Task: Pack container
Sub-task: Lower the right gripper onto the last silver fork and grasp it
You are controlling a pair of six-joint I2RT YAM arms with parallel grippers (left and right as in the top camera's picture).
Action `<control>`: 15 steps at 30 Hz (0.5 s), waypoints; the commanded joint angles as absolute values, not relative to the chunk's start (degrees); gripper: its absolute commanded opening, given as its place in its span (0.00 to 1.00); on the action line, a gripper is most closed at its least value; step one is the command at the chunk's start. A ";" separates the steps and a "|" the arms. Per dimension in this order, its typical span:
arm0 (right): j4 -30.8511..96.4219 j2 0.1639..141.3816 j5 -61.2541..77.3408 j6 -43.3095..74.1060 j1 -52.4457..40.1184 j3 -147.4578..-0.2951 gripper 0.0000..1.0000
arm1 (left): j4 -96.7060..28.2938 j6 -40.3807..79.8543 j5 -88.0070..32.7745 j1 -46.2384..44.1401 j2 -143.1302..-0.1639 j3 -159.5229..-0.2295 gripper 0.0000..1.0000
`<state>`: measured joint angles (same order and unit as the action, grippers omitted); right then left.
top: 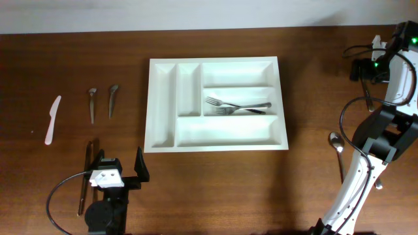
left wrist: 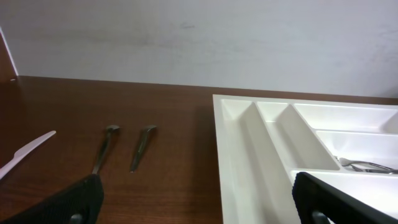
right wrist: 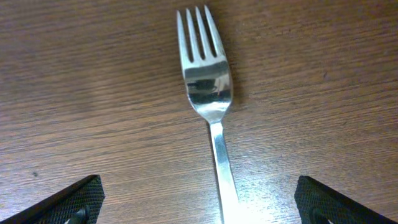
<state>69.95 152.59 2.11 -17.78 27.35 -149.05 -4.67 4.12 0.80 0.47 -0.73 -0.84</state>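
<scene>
The container (top: 222, 130) looks light and stiff. The fork (right wrist: 208, 93) on the worktop (right wrist: 93, 93) looks thin, hard and slippery; pinch its handle. Both arms' jaws are wide apart, empty.

container (top: 162, 104) mid-table | forks (top: 238, 106) in middle long compartment | knife (top: 52, 119) far left

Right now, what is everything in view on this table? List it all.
container: one, white, table centre
paired forks: two, silver, crossed in the container's middle long compartment
loose fork: one, silver, on table, far right
plastic knife: one, white, far left
small metal utensils: two, silver, left of container
spoon: one, silver, right of container
long utensil: count unclear, dark, front left
left gripper: open, empty
right gripper: open, empty
</scene>
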 commanded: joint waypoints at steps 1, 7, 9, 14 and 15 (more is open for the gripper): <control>69.80 154.56 2.85 -17.19 28.56 -149.03 0.99 | -4.71 3.62 0.36 0.71 -0.36 -0.54 0.99; 70.37 155.68 2.79 -18.24 28.95 -149.03 0.99 | -4.71 3.62 0.36 0.71 -0.36 -0.54 0.99; 70.46 156.03 2.79 -18.61 28.95 -149.03 0.99 | -4.71 3.62 0.36 0.71 -0.36 -0.54 0.99; 70.48 156.73 2.74 -19.25 29.04 -149.03 1.00 | -4.71 3.62 0.36 0.71 -0.36 -0.54 0.99; 70.46 156.86 2.76 -19.66 29.02 -149.03 0.98 | -4.71 3.62 0.36 0.71 -0.36 -0.54 0.99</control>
